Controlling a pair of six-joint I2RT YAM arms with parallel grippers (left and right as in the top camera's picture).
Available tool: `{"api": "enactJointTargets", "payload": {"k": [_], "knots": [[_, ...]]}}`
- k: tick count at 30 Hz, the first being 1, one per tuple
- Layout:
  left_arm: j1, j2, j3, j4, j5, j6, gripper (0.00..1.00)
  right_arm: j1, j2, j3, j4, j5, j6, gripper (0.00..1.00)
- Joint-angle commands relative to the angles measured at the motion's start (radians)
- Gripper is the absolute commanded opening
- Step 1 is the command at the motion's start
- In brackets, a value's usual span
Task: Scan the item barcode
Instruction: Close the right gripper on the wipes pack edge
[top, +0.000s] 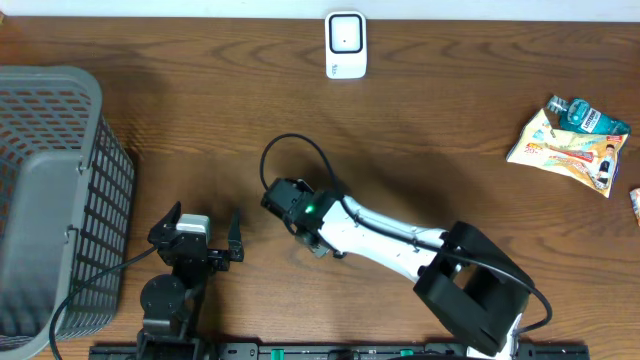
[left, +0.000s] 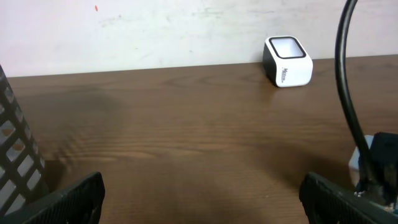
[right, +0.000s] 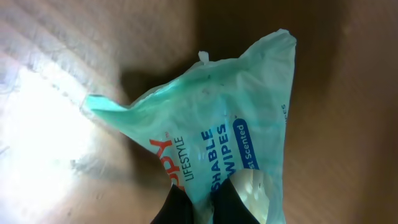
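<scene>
While the right gripper (right: 200, 202) pinches the crinkled mint-green plastic wipes packet (right: 211, 143) well apart from the white box-shaped barcode scanner (top: 346, 45), the grasp looks made, and the next move is letting the packet go on the table, away from that scanner.

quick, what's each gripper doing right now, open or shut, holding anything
left gripper: open, holding nothing
right gripper: shut on the wipes pack
</scene>
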Motion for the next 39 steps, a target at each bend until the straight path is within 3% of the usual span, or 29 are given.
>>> {"api": "enactJointTargets", "payload": {"k": [1,7,10,15,20,29,39], "knots": [[0.003,-0.005,-0.016,-0.033,0.014,-0.002,1.0,-0.071,-0.003,0.072,-0.06,-0.256,-0.026,0.01],[0.003,-0.005,-0.016,-0.033,0.014,-0.002,1.0,-0.268,-0.033,0.155,-0.178,-0.912,-0.265,0.01],[0.003,-0.005,-0.016,-0.033,0.014,-0.002,1.0,-0.362,-0.03,0.14,-0.195,-1.149,-0.356,0.01],[0.003,-0.005,-0.016,-0.033,0.014,-0.002,1.0,-0.487,-0.016,0.055,-0.172,-1.336,-0.428,0.01],[0.003,-0.005,-0.016,-0.033,0.014,-0.002,1.0,-0.536,0.055,-0.047,-0.026,-1.492,-0.43,0.01],[0.003,-0.005,-0.016,-0.033,0.014,-0.002,1.0,-0.537,0.17,-0.048,0.031,-1.382,-0.425,0.01],[0.003,-0.005,-0.016,-0.033,0.014,-0.002,1.0,-0.57,0.172,-0.048,0.03,-1.246,-0.388,0.11]]}}
